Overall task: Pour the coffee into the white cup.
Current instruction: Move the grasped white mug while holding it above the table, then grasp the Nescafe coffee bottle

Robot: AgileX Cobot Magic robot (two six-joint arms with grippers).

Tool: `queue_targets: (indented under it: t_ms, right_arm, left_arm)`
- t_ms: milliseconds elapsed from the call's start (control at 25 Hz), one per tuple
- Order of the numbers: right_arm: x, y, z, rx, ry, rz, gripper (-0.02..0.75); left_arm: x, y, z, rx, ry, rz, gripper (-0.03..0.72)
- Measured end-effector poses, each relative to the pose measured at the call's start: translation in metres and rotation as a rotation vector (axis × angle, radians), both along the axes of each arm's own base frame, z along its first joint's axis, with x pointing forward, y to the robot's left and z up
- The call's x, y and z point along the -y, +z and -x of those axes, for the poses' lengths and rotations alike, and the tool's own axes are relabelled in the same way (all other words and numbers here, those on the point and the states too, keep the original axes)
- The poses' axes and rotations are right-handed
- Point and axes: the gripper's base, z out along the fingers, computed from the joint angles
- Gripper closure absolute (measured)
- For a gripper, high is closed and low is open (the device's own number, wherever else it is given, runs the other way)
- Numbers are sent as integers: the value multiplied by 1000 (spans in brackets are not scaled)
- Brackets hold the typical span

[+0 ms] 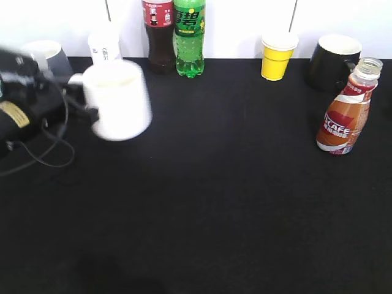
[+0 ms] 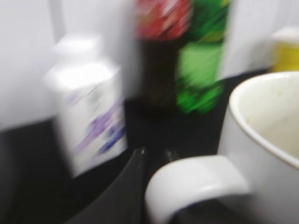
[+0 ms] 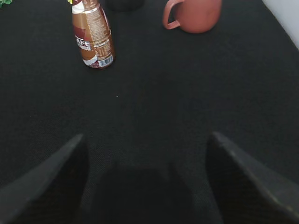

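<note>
The white cup (image 1: 119,101) is a large plain mug. It is blurred with motion at the left and seems to be off the black table. My left gripper (image 1: 84,110) is shut on its loop handle. In the left wrist view the cup (image 2: 266,135) fills the right side, and the dark fingers (image 2: 154,182) sit at the handle. The coffee bottle (image 1: 347,113) stands uncapped and leaning at the far right. It also shows in the right wrist view (image 3: 92,35), far ahead and left of my right gripper (image 3: 145,154), which is open and empty above the table.
A cola bottle (image 1: 158,33), a green bottle (image 1: 188,37), a white carton (image 1: 104,44) and a grey mug (image 1: 46,55) stand along the back. So do a yellow paper cup (image 1: 277,56) and a black mug (image 1: 334,61). A reddish-brown mug (image 3: 194,14) stands right of the coffee.
</note>
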Motion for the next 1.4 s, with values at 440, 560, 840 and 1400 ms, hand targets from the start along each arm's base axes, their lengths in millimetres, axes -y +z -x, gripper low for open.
queue_targets:
  t_ms: [440,560,840,1400]
  right_arm:
    - [0,11,-6,61,1,6,146]
    - [-7,32,-57,127,27,10,146]
    - [-27,-52,-164,223,143,50,146]
    - [-40,-146,-229,168,179,-43,77]
  left_arm:
    - [34,28,20,124,-221,12,623]
    - [34,28,20,123,-220,13,622]
    - [33,28,20,121,-213,14,621]
    - [33,28,19,118,-211,13,617]
